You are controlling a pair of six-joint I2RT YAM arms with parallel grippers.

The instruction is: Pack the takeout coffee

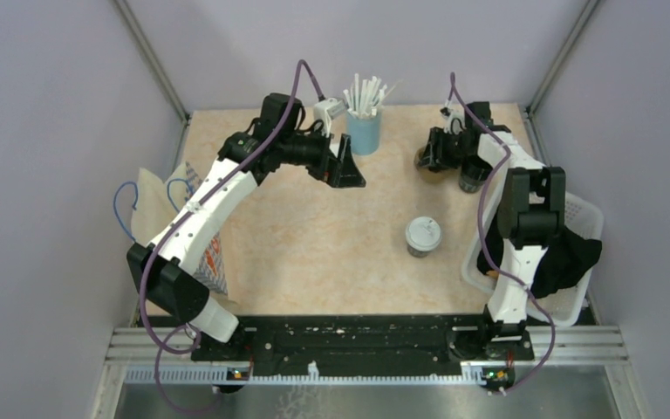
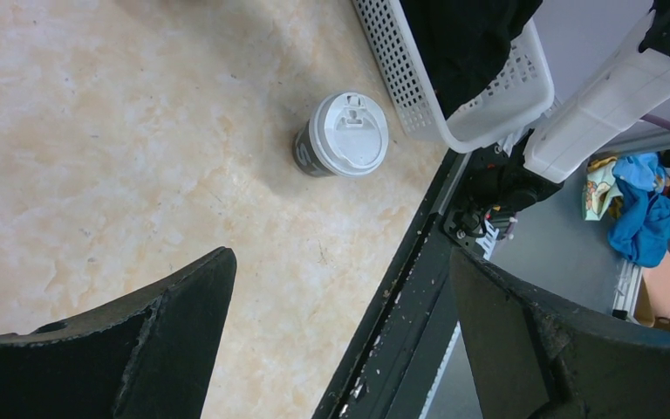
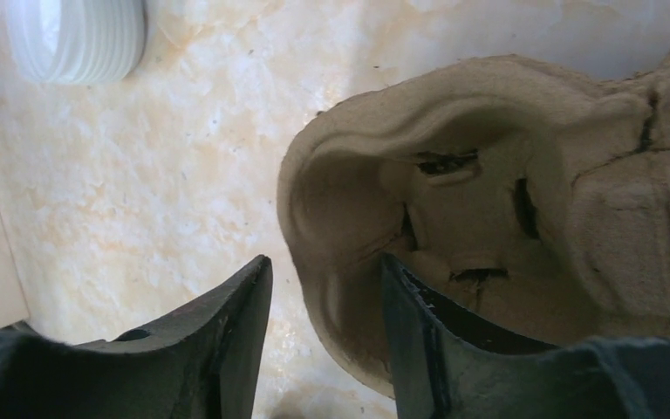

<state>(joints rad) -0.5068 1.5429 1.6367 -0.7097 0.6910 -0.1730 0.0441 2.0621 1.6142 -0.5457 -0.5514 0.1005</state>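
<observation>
Fingers: left fingers (image 2: 174,332) are wide open with nothing between them, hanging over bare bench (image 1: 314,253) just beside the straw cup (image 1: 364,131) at the back. Right fingers (image 3: 227,340) are part open and straddle the rim of a pulp carrier (image 3: 488,218) at back right. One finger is inside a well and the other outside, with a sliver of bench showing between it and the rim, so they are not clamped.

The coffee (image 1: 422,234) stands upright on the bench with its white lid on. It is right of centre, near the basket (image 1: 590,218) and well apart from both fingers.

The bench top is beige marbled laminate, matte, with small scuffs. A black rail (image 1: 358,336) on aluminium extrusion runs along the near edge and carries both arm bases. Pale lilac walls (image 1: 52,131) close in three sides, with metal posts in the back corners.

The white mesh basket hangs partly off the right edge and has black cloth (image 1: 567,257) in it. A paper bag (image 1: 150,205) with blue handles lies at the left edge, partly under the left arm. Past the near edge, the left wrist view shows a blue rag (image 2: 641,209) and clutter on the floor.
</observation>
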